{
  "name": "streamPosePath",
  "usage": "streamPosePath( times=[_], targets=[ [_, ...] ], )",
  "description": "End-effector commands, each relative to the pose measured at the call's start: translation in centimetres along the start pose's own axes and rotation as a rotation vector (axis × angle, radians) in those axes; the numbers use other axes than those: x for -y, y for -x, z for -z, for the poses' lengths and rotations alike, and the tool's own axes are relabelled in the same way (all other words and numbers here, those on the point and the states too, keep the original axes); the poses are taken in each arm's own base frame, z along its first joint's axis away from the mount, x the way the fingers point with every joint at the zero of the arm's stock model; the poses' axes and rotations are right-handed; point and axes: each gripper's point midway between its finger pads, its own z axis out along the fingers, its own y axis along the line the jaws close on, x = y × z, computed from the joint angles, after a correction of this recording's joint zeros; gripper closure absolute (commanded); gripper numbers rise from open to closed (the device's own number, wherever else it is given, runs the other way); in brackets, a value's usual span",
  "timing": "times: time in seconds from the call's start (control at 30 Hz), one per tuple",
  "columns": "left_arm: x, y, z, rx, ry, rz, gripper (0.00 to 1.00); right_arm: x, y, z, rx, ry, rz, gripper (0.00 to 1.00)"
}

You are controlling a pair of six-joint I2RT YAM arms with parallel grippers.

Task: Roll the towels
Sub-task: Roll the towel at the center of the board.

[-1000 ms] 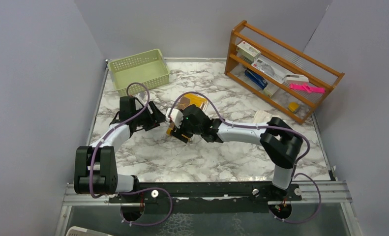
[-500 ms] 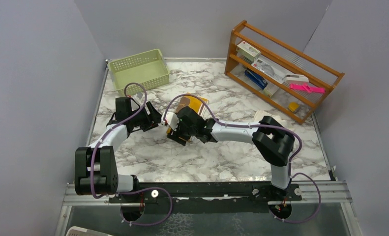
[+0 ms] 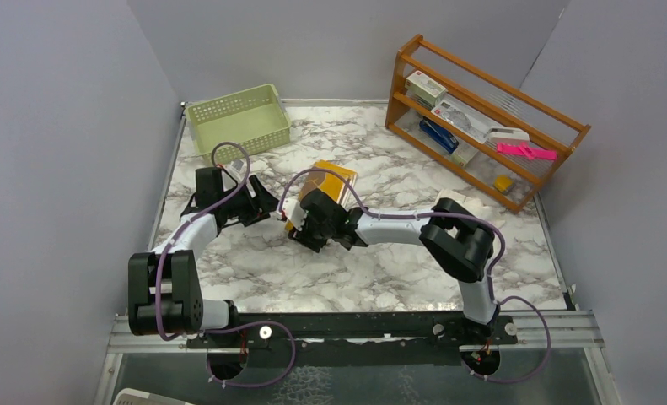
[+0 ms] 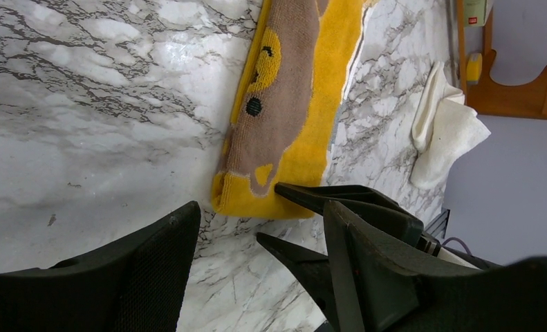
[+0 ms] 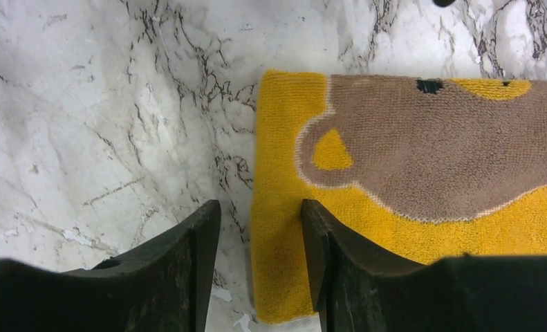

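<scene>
- Two robot arms meet over a mustard-yellow towel (image 3: 336, 177) near the middle of a marble-patterned table (image 3: 380, 278), seen from above.
- The yellow towel lies flat as a long narrow strip, with a tan motif outlined in white on its upper face; no part in view is rolled.
- The right gripper (image 5: 256, 218) hangs low over one short end of the strip. Its jaws stand apart and hold nothing: one finger is above the yellow border, the other above bare marble, and the towel's end edge runs through the gap between them.
- The left gripper (image 4: 260, 211) faces the same short end from the opposite side, just beside the right gripper. Its jaws are spread wide and hold nothing, and they do not touch the cloth.
- From the left wrist camera, the right gripper's two black fingertips point at the towel's near end. The upper tip sits at the hem; whether it touches the cloth cannot be told.
- The cream-white towel (image 4: 442, 131) lies crumpled on the table, well apart from the yellow one, near the foot of a wooden rack (image 3: 481, 110) and beside the right arm's elbow.
- The rack, at the far right of the table, holds small boxes and a pink item.
- A pale green plastic basket (image 3: 239, 121) stands at the far left corner.
</scene>
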Motion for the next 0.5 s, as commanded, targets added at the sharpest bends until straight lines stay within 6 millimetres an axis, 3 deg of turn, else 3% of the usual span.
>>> streamPosePath(
  times=[0.0,0.1,0.23,0.47],
  targets=[
    [0.1,-0.1,0.4,-0.014,-0.024,-0.024,0.32,-0.8,-2.0,-1.4,-0.064,0.013,-0.019,0.58],
    [-0.1,0.0,0.6,-0.016,-0.021,-0.025,0.32,-0.9,-3.2,-2.0,-0.103,0.012,-0.027,0.7],
    [-0.3,0.3,1.1,-0.012,-0.016,-0.026,0.32,-1.4,-3.6,-1.7,-0.115,0.028,-0.053,0.97],
    [0.1,0.0,1.9,0.007,-0.024,-0.042,0.31,-3.1,0.3,2.2,-0.012,0.148,-0.169,0.99]
  ],
)
